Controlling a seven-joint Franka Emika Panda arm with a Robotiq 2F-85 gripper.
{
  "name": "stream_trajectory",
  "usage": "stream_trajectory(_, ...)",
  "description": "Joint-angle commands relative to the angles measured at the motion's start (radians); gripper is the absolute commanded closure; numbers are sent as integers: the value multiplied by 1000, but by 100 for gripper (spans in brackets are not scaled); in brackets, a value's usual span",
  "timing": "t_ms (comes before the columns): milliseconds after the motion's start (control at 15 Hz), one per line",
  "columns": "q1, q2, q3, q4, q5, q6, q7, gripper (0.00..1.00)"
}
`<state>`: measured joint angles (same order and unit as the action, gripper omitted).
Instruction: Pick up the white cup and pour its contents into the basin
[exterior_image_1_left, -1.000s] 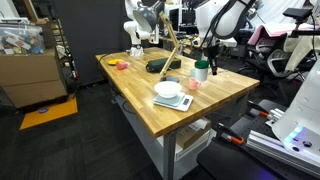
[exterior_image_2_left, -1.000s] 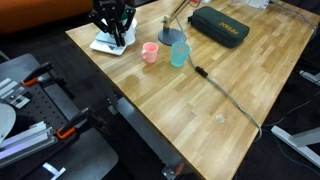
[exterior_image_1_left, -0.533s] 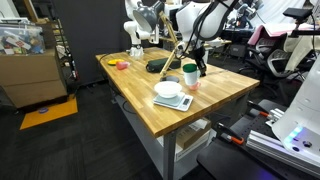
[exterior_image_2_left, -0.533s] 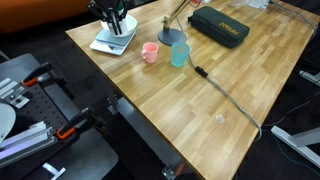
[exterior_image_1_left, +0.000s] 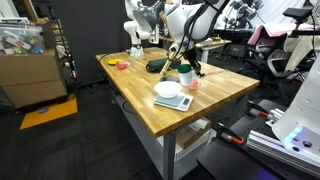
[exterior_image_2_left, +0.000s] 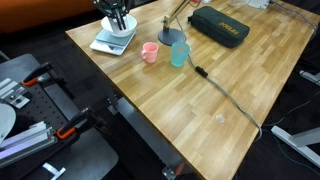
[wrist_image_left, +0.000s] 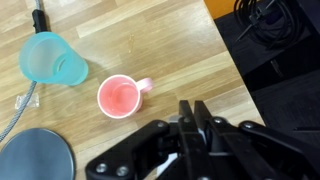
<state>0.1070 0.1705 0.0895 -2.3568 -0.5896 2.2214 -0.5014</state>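
The grey disc (wrist_image_left: 35, 155) runs off the wrist view's bottom corner. An exterior view's top edge crops the gripper (exterior_image_2_left: 117, 24).

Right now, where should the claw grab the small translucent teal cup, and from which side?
Probably its side wall just under the rim, coming down from above. The small translucent teal cup stands upright, mouth open. A small pink cup and a round grey base sit close beside it, leaving little room for a sideways approach.

- White, rounded-segment robot arm (exterior_image_1_left: 197, 22) with dark joint bands, above the wooden table (exterior_image_1_left: 215, 95).
- Black angular gripper (wrist_image_left: 192, 104): two slim fingers (wrist_image_left: 185, 112), linkage bars behind.
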Motion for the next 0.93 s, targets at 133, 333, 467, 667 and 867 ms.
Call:
stream_trajectory(133, -6, 0, 7, 2, 0, -4, -1, 91)
stream_trajectory(333, -6, 0, 7, 2, 0, -4, -1, 91)
stream_trajectory(467, -5, 8, 8, 12, -1, -14, -6, 98)
stream_trajectory(667, 5, 23, 8, 39, -33, -62, -6, 98)
stream_trajectory(867, 28, 46, 20, 97, -93, -177, -19, 98)
